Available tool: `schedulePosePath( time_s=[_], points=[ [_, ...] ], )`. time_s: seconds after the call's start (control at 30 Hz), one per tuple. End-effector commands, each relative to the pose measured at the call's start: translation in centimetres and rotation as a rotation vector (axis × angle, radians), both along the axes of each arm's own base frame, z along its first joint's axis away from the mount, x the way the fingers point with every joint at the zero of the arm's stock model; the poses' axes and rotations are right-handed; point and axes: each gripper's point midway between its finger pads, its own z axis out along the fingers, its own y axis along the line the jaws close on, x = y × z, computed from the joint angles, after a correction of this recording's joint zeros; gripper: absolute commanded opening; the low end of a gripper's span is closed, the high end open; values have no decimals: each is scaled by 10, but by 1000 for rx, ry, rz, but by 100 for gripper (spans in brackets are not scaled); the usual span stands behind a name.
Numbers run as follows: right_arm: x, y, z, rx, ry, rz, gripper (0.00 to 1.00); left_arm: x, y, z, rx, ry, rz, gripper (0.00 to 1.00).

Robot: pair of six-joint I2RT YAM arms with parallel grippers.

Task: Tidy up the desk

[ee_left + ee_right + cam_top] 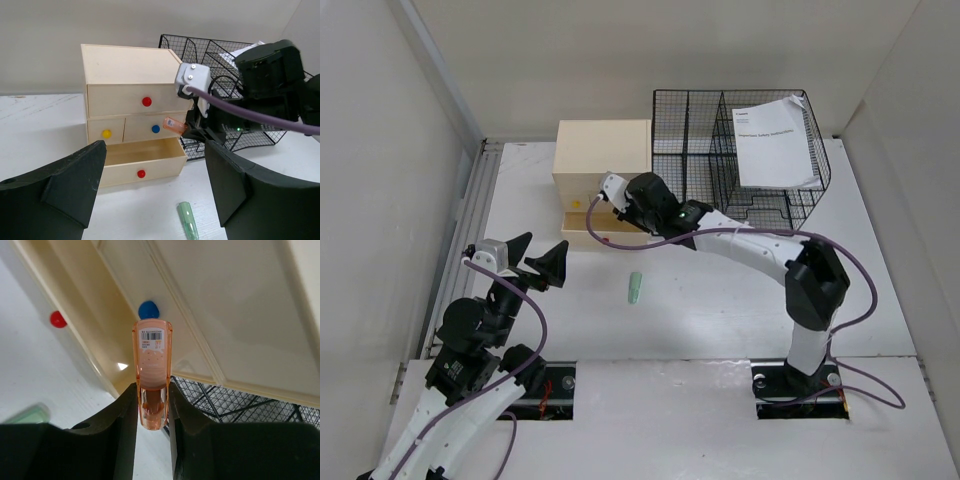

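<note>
The white desk [720, 310] bears a cream drawer box [603, 150] whose bottom drawer [140, 156] stands pulled open and looks empty. My right gripper [620, 212] is shut on an orange translucent tube-shaped item [152, 355] with a barcode label and holds it over the open drawer's right end, in front of the blue knob [148, 309]. The item also shows in the left wrist view [173, 125]. A pale green item of the same shape [636, 288] lies on the desk in front of the drawer. My left gripper [535, 256] is open and empty, hovering left of it.
A black wire-mesh rack [720, 130] with a printed sheet [775, 140] in it stands right of the drawer box, close behind my right arm. A ribbed metal rail [470, 240] runs along the desk's left edge. Walls enclose the desk on three sides.
</note>
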Motion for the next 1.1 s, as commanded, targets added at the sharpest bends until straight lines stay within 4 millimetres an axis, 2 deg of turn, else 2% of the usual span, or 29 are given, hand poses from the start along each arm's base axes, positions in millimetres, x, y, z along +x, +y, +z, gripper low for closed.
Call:
schedulePosePath(
  time_s=[0.0, 0.13, 0.17, 0.2, 0.27, 0.3, 0.37, 0.47, 0.5, 0.6, 0.67, 0.73, 0.77, 0.8, 0.83, 0.93, 0.97, 1.0, 1.07],
  points=[
    [17, 2, 10, -10, -85, -64, 1, -1, 1, 10, -11, -43, 0, 77],
    [18, 11, 2, -15, -71, -36, 1, -1, 1, 10, -11, -43, 0, 77],
    [20, 12, 8, -11, -83, -32, 1, -1, 1, 10, -11, -43, 0, 77],
    [23, 15, -1, -23, -74, -31, 1, -1, 1, 10, -11, -43, 0, 77],
    [25, 19, -1, -26, -71, -31, 5, -1, 3, 10, -13, -42, 9, 77],
    [25, 18, -9, -44, -57, -30, 9, -1, 3, 10, -13, -42, 9, 77],
    [26, 19, -6, -37, -63, -30, 32, -1, 3, 10, -13, -42, 9, 77],
    [23, 18, 1, -25, -65, -23, 47, -1, 3, 10, -13, -42, 9, 77],
    [20, 19, 0, -21, -58, -11, 47, -1, 3, 10, -13, -42, 9, 77],
    [9, 23, 19, 29, -50, 46, 47, -1, 3, 10, -13, -42, 9, 77],
    [4, 27, 15, 26, -29, 85, 47, -1, 3, 10, -13, -42, 9, 77],
    [-14, 34, 11, 21, 32, 194, 47, -1, 3, 10, -13, -42, 9, 77],
    [-23, 39, 11, -21, 34, 306, 47, -1, 3, 10, -13, -42, 9, 77],
    [-45, 50, 6, -11, 90, 453, 46, -1, 3, 10, -13, -42, 9, 77],
    [-65, 44, -8, -56, 162, 537, 46, -1, 3, 10, -13, -42, 9, 77],
    [-102, 48, -26, -118, 207, 852, 43, -1, 3, 10, -13, -42, 9, 77],
    [-119, 34, -41, -172, 281, 917, 43, -1, 3, 10, -13, -42, 9, 77],
    [-122, 33, -51, -217, 262, 1015, 43, -1, 3, 10, -13, -42, 9, 77],
    [-134, 23, -64, -259, 300, 1097, 41, -1, 3, 10, -13, -42, 9, 77]
  ],
)
